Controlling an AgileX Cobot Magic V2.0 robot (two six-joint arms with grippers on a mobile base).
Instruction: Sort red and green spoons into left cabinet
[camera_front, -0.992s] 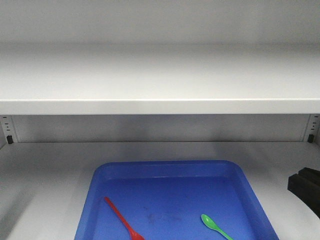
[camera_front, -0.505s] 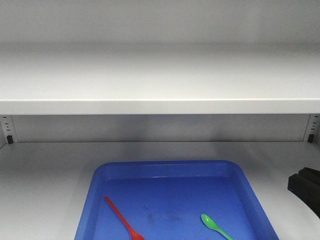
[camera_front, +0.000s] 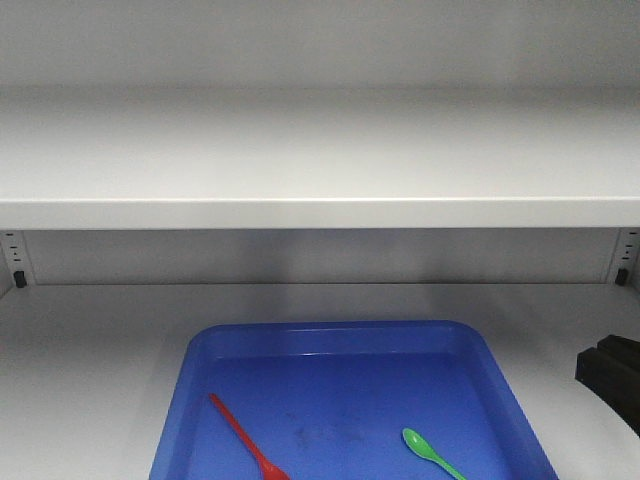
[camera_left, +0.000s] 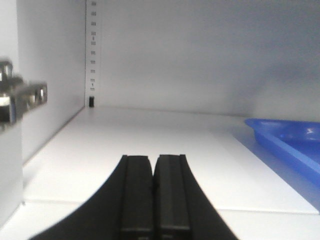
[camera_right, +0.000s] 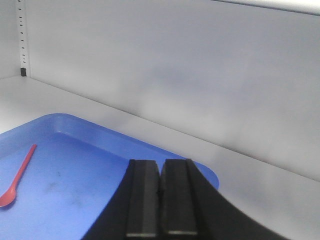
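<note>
Fingers of the left gripper (camera_left: 152, 192) and right gripper (camera_right: 160, 197) are pressed together, holding nothing, low over the cabinet shelf (camera_front: 90, 340). Red spoon (camera_front: 245, 437) and green spoon (camera_front: 430, 453) lie apart in the blue tray (camera_front: 330, 335).

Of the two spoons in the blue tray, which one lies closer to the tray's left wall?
The red spoon. It lies in the left half of the blue tray; the green spoon lies towards the right.
</note>
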